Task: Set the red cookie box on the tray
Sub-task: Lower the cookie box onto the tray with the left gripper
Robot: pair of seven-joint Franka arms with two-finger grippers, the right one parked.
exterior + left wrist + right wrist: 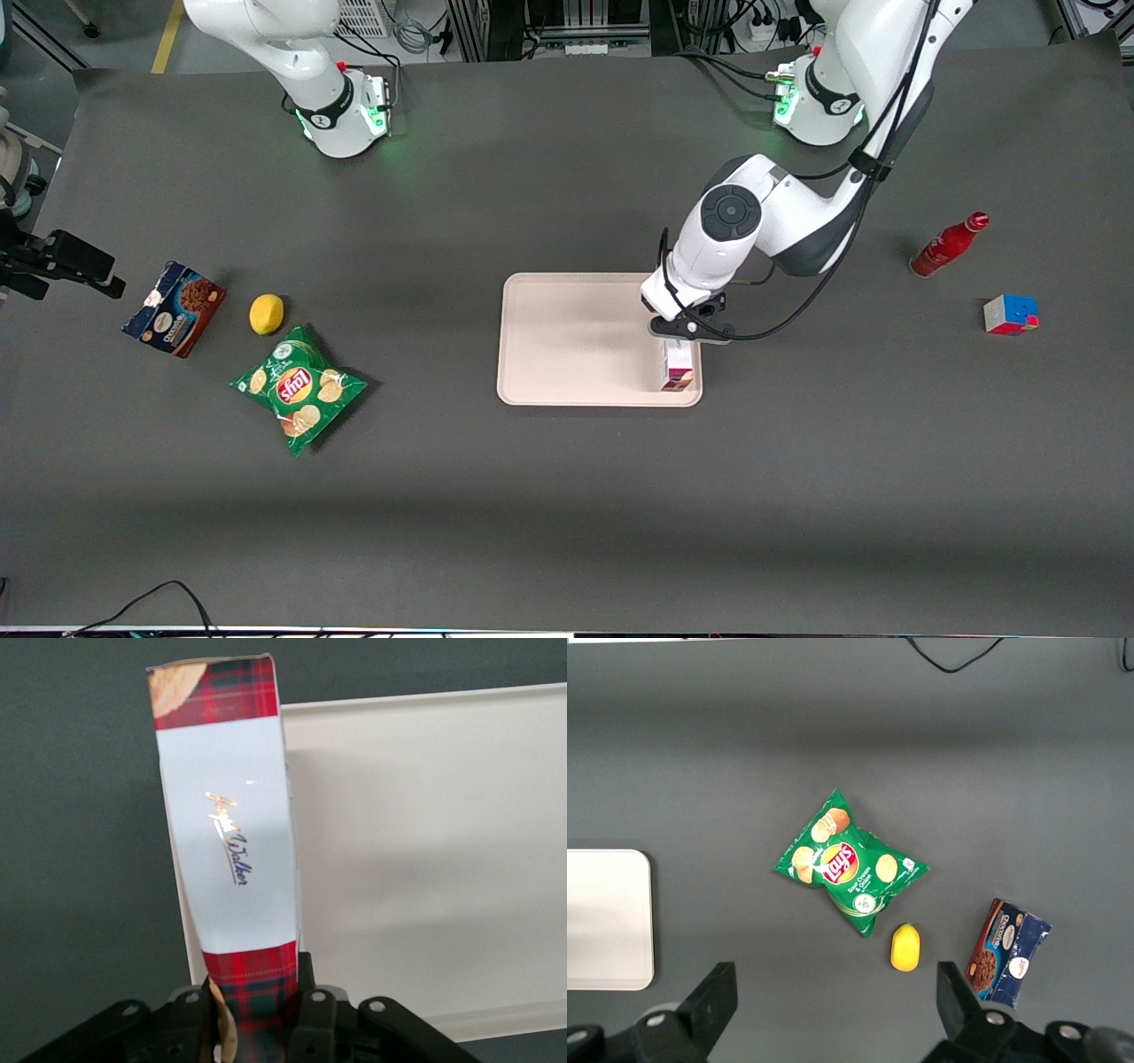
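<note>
The red cookie box point(678, 370) point(230, 842), red plaid with a white label, hangs end-down over the tray point(576, 341) point(425, 859), at the tray's corner nearest the front camera on the working arm's side. My left gripper point(688, 333) point(254, 1014) is shut on the box's upper plaid end, with a black finger pressed on each side. The box's lower end reaches the tray's rim; I cannot tell whether it touches the tray.
A red bottle point(948, 245) and a colour cube point(1010, 315) lie toward the working arm's end. A green chips bag point(299, 388), a lemon point(267, 314) and a blue-and-brown cookie box point(174, 308) lie toward the parked arm's end.
</note>
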